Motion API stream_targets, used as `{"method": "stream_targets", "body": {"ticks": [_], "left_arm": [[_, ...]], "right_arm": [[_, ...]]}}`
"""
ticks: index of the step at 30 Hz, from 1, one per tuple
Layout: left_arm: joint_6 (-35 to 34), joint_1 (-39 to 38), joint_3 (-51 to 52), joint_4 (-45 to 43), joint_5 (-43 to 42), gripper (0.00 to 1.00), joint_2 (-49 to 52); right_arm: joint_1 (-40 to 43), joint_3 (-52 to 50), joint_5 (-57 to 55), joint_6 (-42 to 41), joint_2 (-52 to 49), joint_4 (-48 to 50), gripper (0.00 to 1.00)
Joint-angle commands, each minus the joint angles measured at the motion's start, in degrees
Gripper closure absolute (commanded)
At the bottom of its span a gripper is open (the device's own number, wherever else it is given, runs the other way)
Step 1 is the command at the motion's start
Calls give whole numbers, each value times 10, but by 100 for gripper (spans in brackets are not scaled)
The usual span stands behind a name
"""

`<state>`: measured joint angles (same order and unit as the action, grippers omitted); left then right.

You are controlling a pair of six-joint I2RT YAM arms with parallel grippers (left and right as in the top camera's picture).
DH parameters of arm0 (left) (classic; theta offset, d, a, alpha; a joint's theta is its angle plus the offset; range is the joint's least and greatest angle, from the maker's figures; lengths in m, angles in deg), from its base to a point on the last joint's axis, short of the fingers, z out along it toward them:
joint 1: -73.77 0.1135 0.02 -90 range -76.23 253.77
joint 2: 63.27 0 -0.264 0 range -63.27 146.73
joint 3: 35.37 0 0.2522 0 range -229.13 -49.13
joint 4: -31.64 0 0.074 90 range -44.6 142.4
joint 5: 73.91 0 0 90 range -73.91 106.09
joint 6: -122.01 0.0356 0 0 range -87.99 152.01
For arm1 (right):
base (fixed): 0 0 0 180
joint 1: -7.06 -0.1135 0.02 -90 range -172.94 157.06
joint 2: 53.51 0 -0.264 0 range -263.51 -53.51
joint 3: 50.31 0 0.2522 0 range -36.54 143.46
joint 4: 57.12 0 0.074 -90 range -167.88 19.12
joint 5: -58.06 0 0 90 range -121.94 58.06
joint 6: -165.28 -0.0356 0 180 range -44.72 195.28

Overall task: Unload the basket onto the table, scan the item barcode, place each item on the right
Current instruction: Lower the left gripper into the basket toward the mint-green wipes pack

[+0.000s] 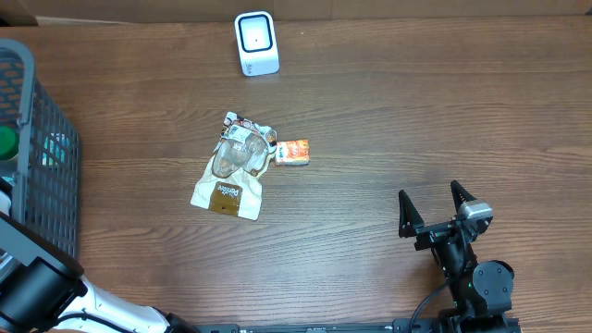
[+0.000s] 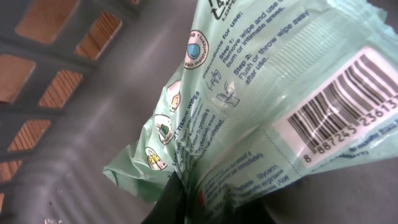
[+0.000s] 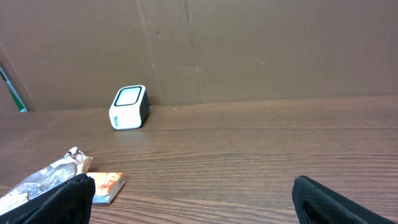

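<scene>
The left pincer [image 2: 180, 202] is closed on the bottom edge of the wipes pack [image 2: 261, 106], down inside the basket [image 1: 42, 139] at the 9 o'clock side of the bench [image 1: 416, 111]. In the left wrist view the pack runs up and away from the pinch towards 1 o'clock, and its barcode [image 2: 348, 106] sits at about 2 o'clock from the grip, bars slanting up towards 11 o'clock and facing the wrist camera. The scanner [image 1: 256, 42] stands at 12 o'clock on the bench, roughly 2 o'clock from the basket, window up in the overhead view. The left arm is the nearer and has the pack, so the lift and the turn of the label towards that window are probably its job (the right pincer [image 1: 430, 196] is spread wide and empty at 4 o'clock, well apart)
</scene>
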<state>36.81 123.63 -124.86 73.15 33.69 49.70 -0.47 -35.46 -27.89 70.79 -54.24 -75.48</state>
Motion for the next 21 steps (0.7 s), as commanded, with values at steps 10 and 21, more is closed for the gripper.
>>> {"method": "stream_targets", "body": {"ticks": [10, 21], "left_arm": [[-50, -4, -143, 216, -76, 96, 27], [-97, -4, -187, 291, -87, 96, -15]], "right_arm": [[2, -6, -1, -1, 6, 2, 0], [2, -6, -1, -2, 6, 2, 0]]}}
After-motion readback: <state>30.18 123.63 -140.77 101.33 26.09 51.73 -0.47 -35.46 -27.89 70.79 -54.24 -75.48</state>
